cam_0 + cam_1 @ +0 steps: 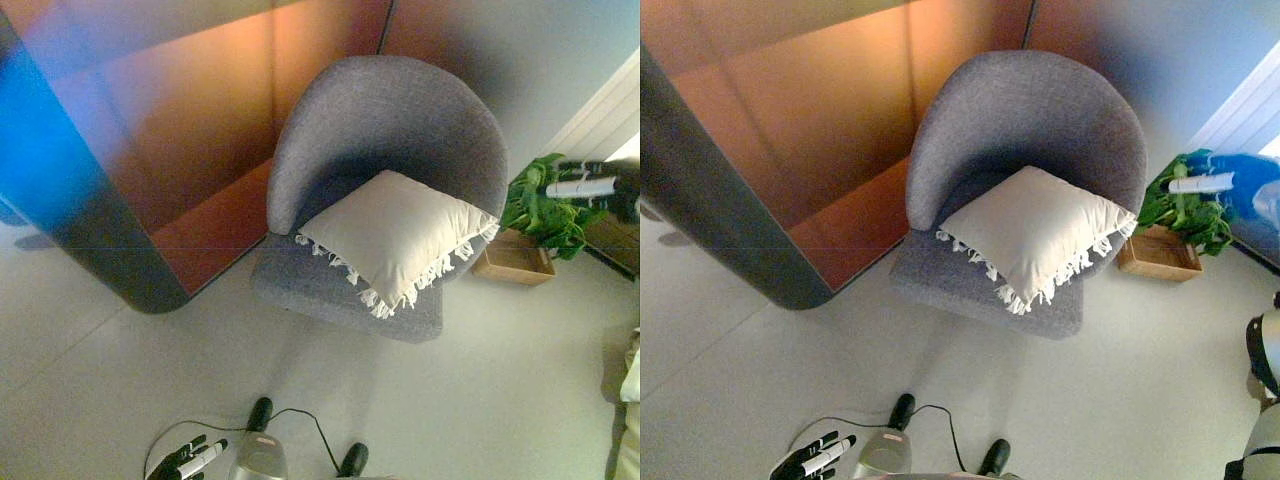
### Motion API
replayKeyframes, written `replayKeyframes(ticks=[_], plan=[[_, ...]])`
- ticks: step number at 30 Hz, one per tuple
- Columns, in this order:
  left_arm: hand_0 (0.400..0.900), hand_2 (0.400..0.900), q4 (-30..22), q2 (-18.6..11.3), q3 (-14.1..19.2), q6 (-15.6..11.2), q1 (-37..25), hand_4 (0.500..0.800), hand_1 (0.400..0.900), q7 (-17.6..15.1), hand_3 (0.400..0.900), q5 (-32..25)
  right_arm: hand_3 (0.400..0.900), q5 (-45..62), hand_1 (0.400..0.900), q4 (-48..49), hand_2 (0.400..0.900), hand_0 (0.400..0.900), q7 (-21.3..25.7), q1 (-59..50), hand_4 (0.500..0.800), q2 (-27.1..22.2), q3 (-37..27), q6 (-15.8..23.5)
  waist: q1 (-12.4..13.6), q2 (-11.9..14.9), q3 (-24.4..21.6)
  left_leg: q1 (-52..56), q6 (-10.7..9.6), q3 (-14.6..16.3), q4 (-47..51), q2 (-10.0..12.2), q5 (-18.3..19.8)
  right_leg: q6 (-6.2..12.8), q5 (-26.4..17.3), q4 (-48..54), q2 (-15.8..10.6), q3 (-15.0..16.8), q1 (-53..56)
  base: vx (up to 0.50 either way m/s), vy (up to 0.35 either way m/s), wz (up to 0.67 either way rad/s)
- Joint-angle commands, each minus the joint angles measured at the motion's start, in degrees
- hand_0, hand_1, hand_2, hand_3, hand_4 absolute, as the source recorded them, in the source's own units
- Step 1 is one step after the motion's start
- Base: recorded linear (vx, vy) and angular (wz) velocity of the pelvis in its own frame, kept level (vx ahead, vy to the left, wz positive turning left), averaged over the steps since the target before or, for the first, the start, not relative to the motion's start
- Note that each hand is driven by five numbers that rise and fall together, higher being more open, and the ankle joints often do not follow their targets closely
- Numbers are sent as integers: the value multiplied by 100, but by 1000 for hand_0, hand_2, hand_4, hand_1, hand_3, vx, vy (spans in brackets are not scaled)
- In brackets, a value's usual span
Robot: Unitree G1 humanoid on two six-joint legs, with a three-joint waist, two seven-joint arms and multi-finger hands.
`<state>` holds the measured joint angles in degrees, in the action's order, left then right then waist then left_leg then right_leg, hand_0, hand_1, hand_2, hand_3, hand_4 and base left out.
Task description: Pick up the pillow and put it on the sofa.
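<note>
A cream pillow (395,235) with a fringed edge lies on the seat of a grey round-backed armchair (400,110), leaning against the backrest. Its fringed corner lies near the seat's front edge. My left hand (190,458) shows at the bottom edge, low and well in front of the chair, fingers straight and holding nothing. My right hand (590,187) is raised at the far right, beside the chair and over a plant, fingers stretched out towards the chair and empty. Neither hand touches the pillow.
A leafy green plant (540,215) in a wooden box (515,262) stands on the floor right of the chair. A dark rounded partition (100,240) with an orange-brown panel runs along the left, close to the chair. Pale floor (470,400) lies in front.
</note>
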<state>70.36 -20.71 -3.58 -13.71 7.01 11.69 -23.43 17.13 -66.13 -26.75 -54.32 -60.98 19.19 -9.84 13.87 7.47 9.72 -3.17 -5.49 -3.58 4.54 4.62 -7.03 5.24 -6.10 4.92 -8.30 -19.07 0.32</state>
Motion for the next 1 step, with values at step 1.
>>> replayKeyframes(ticks=[1], plan=[[900,900,156,-41,-220,-43,6,800,900,-127,900,-306,900,-200,900,407,900,900,235,202,800,-573,-181,427,-255,59,-317,265,105,437,46,-179,510,227,257,8,141,-114,359,0,0,0]])
